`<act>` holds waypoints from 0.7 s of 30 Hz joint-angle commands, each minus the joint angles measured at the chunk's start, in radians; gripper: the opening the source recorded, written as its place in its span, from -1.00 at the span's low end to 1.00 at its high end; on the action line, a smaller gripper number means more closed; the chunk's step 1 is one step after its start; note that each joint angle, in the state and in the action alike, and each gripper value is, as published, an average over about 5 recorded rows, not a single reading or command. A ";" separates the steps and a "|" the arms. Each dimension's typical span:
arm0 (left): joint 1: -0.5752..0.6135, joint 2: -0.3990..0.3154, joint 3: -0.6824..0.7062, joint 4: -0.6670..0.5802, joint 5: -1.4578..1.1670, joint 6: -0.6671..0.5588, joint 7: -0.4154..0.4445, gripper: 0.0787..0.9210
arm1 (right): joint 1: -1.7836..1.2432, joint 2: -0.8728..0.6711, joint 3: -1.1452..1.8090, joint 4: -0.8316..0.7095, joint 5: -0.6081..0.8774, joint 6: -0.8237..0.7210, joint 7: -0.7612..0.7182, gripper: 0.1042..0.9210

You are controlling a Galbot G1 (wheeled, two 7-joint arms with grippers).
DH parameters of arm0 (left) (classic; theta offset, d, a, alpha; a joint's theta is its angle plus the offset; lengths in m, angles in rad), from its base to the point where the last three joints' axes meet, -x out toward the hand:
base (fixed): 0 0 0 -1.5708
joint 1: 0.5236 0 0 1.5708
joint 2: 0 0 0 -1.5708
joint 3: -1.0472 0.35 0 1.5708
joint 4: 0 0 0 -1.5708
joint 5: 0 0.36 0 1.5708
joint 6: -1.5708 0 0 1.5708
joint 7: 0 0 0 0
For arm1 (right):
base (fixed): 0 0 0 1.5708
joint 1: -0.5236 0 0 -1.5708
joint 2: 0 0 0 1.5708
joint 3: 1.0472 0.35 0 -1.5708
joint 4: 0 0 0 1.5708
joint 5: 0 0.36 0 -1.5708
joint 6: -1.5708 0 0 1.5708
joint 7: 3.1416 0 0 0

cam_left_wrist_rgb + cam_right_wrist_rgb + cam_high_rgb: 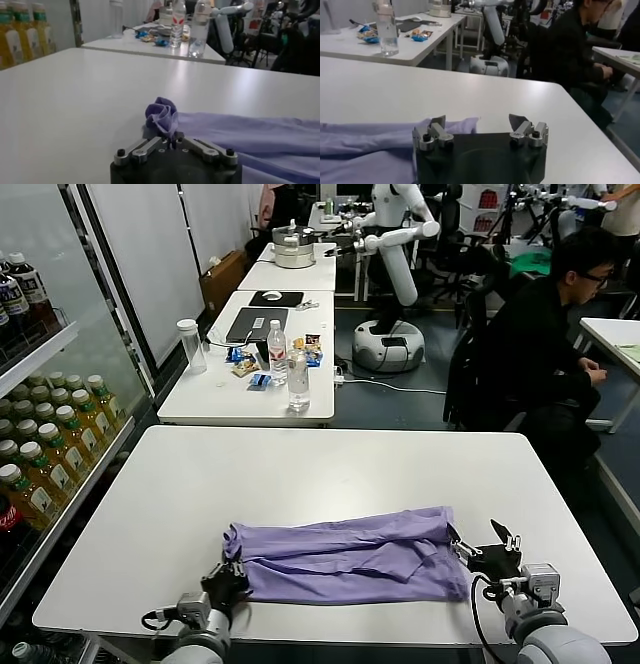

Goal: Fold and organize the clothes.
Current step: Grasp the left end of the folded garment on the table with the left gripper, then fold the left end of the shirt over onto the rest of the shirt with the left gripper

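Note:
The lavender T-shirt (pixel 350 556) lies folded into a long band near the front edge of the white table (pixel 330 474). My left gripper (pixel 229 577) sits at the shirt's left end and is shut on a bunched corner of the fabric (pixel 162 116). My right gripper (pixel 487 547) sits at the shirt's right end, open and empty; its fingers (pixel 439 122) stand wide apart with the shirt's edge (pixel 380 142) just beyond them.
Shelves of drink bottles (pixel 45 454) stand along the left. A second table (pixel 250 379) with bottles, snacks and a laptop is behind. A seated person (pixel 545 344) is at the back right, and another robot (pixel 395 274) stands farther back.

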 commanded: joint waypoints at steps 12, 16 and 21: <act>0.008 0.323 -0.638 -0.156 -0.628 0.053 0.023 -0.90 | 0.032 -0.017 -0.003 -0.027 0.029 0.006 0.003 0.76; 0.009 0.251 -0.533 -0.328 -0.785 0.075 0.014 -0.90 | 0.027 -0.017 -0.003 -0.031 0.026 0.008 0.002 0.76; -0.020 0.118 -0.275 -0.441 -0.827 0.080 -0.002 -0.90 | 0.023 -0.031 -0.003 -0.036 0.024 0.010 0.002 0.76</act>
